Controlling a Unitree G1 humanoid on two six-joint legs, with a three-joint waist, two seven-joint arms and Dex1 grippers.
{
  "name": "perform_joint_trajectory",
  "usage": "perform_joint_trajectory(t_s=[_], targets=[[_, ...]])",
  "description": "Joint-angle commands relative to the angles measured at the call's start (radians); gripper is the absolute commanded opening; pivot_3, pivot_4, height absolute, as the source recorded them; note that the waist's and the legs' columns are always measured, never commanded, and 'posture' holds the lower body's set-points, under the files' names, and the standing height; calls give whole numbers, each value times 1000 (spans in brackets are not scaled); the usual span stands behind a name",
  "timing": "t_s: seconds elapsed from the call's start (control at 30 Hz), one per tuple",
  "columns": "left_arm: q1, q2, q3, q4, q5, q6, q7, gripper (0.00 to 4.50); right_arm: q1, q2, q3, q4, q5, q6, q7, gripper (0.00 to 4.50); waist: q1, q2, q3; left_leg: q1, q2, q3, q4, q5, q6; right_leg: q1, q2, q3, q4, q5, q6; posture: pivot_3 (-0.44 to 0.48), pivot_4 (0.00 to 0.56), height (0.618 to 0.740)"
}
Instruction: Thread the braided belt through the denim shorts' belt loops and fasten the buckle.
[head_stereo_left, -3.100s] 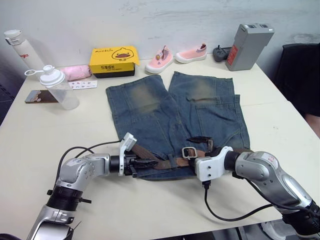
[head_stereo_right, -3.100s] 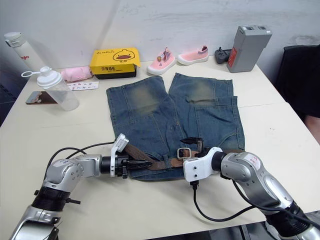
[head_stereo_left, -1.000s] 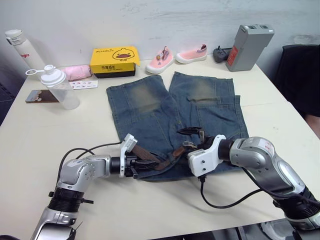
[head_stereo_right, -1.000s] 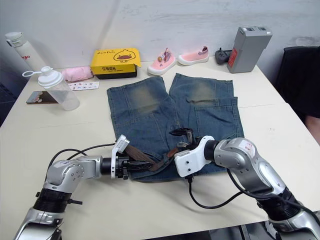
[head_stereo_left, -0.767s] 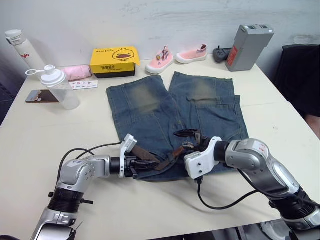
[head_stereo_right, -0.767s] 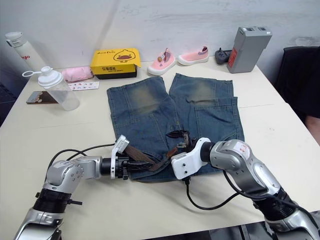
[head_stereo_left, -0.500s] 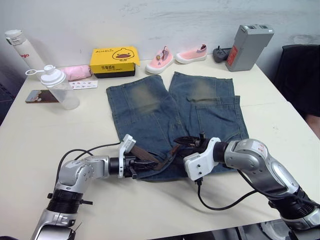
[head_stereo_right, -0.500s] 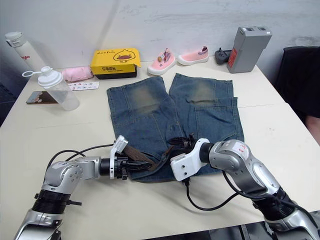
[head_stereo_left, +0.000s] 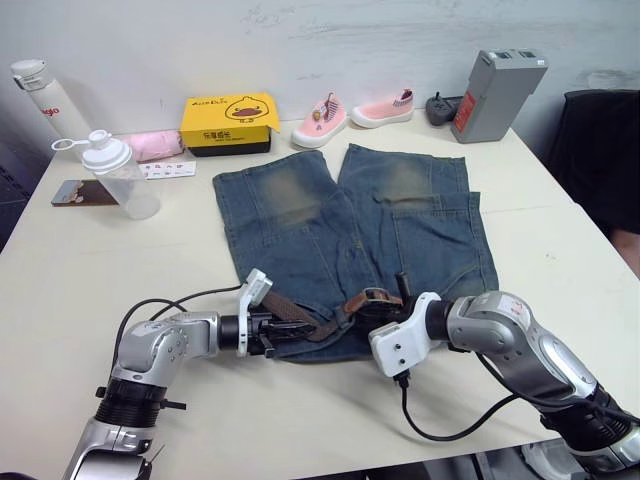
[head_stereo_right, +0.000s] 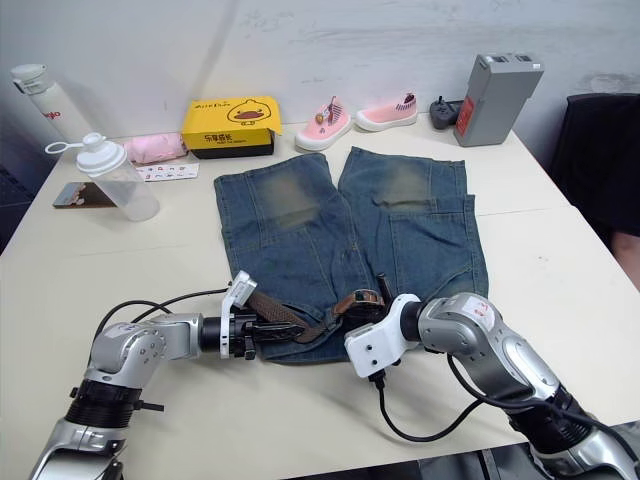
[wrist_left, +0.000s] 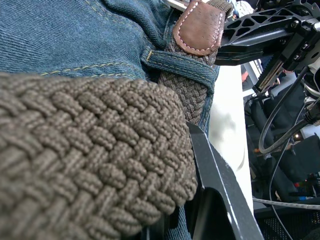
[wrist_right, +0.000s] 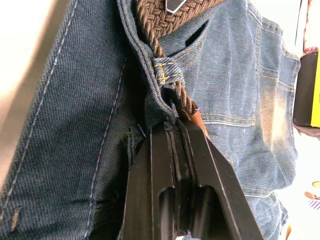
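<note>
Shorts: the denim shorts (head_stereo_left: 350, 225) lie flat on the worktop (head_stereo_left: 560, 240), waistband toward the robot, legs pointing at the yellow box (head_stereo_left: 228, 122) and 2 pink shoes (head_stereo_left: 352, 112).
Belt: the braided belt (head_stereo_left: 300, 318) runs along the waistband, passing under a belt loop (wrist_left: 177, 61) (its leather tip pokes out beyond it).
Buckle: the buckle (head_stereo_left: 375, 297) rests near the middle of the waistband, beside the right gripper.
Left gripper: the left gripper (head_stereo_left: 272, 329) is clamped on the braided strap at the waistband's left end.
Right gripper: the right gripper (wrist_right: 172, 131) is pinched tight on the belt's tip at a bunched loop.
Risk: pulling against the left hold could drag the denim into folds; a slipping tip would back out of the loop.
</note>
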Motion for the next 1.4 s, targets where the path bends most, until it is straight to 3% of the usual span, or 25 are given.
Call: perform_joint_trajectory(t_s=[0.03, 0.07, 0.2, 0.5, 1.03, 1.13, 1.3, 1.4], targets=[[0, 0, 2, -24, -4, 2, -6, 0, 2, -5, -46, -35, 10, 18, -16, 47, 0, 0, 0, 0, 0, 0, 0, 0, 0, 0, 0, 0, 0, 0, 0, 0, 150, 739], [-1, 0, 1, -22, -3, 1, -7, 0, 4, -3, -59, -48, 20, 20, -24, 47, 0, 0, 0, 0, 0, 0, 0, 0, 0, 0, 0, 0, 0, 0, 0, 0, 150, 739], [-4, -2, -3, -18, -2, -2, -10, 0, -4, -3, -87, -76, 37, 17, -40, 1308, 0, 0, 0, 0, 0, 0, 0, 0, 0, 0, 0, 0, 0, 0, 0, 0, 150, 739], [-14, -8, -7, -7, 2, -3, -16, 0, -4, -41, -128, -112, 86, 31, -10, 1308, 1, 0, 0, 0, 0, 0, 1, 0, 0, 0, 0, 0, 0, 0, 0, 0, 150, 739], [1, -3, 0, -30, -4, 14, -12, 0, 12, -15, -77, -53, 43, 15, -40, 1308, 0, 0, 0, 0, 0, 0, 1, 0, 0, 0, 0, 0, 0, 0, 0, 0, 150, 739], [1, -2, 1, -26, -3, 14, -13, 0, 7, -13, -83, -62, 47, 4, -43, 2061, 1, 0, 0, 0, 0, 0, 1, 0, 0, 0, 0, 0, 0, 0, 0, 0, 150, 739], [2, -3, 1, -31, -7, 20, -13, 0, 6, -9, -70, -67, 43, -1, -39, 4249, 1, 0, 0, 0, 0, 0, 1, 0, 0, 0, 0, 0, 0, 0, 0, 0, 150, 739], [3, -3, 1, -36, -9, 24, -11, 0, 10, -4, -61, -64, 36, -2, -40, 4249, 1, 0, 0, 0, 0, 0, 1, 0, 0, 0, 0, 0, 0, 0, 0, 0, 150, 739]])
